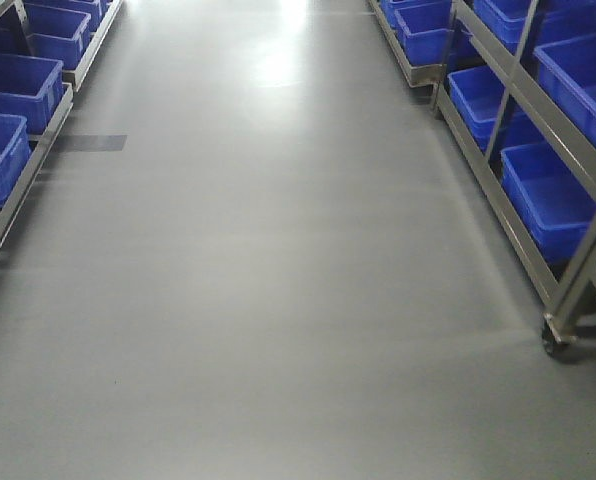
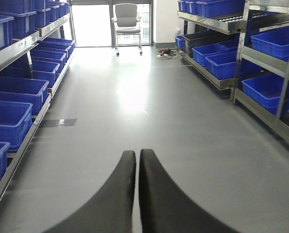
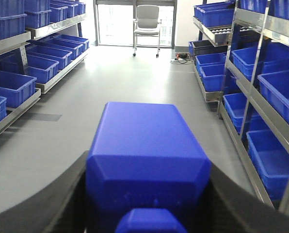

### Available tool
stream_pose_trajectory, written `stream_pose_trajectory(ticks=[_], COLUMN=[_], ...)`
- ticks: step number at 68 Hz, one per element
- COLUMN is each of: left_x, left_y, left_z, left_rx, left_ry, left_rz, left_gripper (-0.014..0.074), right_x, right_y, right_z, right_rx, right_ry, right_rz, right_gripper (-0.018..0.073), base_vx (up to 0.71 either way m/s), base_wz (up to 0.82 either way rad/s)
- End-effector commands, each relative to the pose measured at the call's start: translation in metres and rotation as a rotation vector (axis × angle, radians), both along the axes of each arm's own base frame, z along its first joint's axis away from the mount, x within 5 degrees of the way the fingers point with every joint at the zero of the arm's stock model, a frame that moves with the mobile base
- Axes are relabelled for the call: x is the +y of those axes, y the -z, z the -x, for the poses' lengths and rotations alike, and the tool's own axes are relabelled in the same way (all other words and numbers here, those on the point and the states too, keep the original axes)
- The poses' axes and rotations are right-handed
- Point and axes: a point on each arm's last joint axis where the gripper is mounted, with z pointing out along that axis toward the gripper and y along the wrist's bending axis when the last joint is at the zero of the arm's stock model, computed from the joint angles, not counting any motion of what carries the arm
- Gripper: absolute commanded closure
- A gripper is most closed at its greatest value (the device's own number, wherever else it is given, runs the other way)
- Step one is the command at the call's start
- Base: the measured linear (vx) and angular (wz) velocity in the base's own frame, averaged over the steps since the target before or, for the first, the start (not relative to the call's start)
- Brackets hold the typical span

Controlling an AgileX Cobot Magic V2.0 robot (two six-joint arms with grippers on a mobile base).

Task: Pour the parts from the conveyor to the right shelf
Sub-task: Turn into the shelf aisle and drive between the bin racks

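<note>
Right wrist view: we've got the blue block [image 3: 147, 170] clamped in the right gripper [image 3: 147, 196], over the aisle floor. The left gripper [image 2: 136, 165] is pinched closed, empty. Pickup looks done; tipping it into the right shelf [image 1: 576, 275] remains.

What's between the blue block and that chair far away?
Just bare grey floor between the blue block and the chair, seen in the right wrist view.
</note>
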Motion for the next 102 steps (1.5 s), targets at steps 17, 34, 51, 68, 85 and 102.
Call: stream_pose_trajectory(ticks=[17, 34, 51, 68, 85, 102], left_x=[-0.0005, -0.0005, -0.0005, -0.0005, -0.0005, -0.0005], left_y=[-0.0132, -0.0132, -0.0132, -0.0132, -0.0132, -0.0132], left_z=[0.0008, 0.0008, 0.0008, 0.0008, 0.0008, 0.0008], left_rx=[-0.096, -0.096, -0.096, -0.096, -0.096, -0.096], left_ry=[0.007, 0.007, 0.007, 0.007, 0.007, 0.007], left_rz=[0.011, 0.011, 0.011, 0.011, 0.011, 0.011], left_gripper=[0.0603, 0.0603, 0.0603, 0.0603, 0.0603, 0.0603], right_x=[-0.0026, -0.0026, -0.0026, -0.0026, -0.0026, -0.0026], right_y=[-0.0137, -0.0137, -0.0137, -0.0137, -0.0137, -0.0137], right_z=[-0.0005, -0.0005, -0.0005, -0.0005, -0.0005, -0.0005], right_rx=[-0.078, -0.078, -0.078, -0.078, -0.078, -0.078], right_ry=[0.03, 0.03, 0.03, 0.03, 0.03, 0.03], right_rz=[-0.006, -0.006, -0.006, -0.006, -0.006, -0.006], right_gripper=[0.0564, 0.0564, 0.0564, 0.0564, 0.0564, 0.0564], base_vx=[0.59, 0.61, 0.61, 0.63, 0.64, 0.65], base_wz=[0.11, 0.17, 0.09, -0.06, -0.07, 0.01])
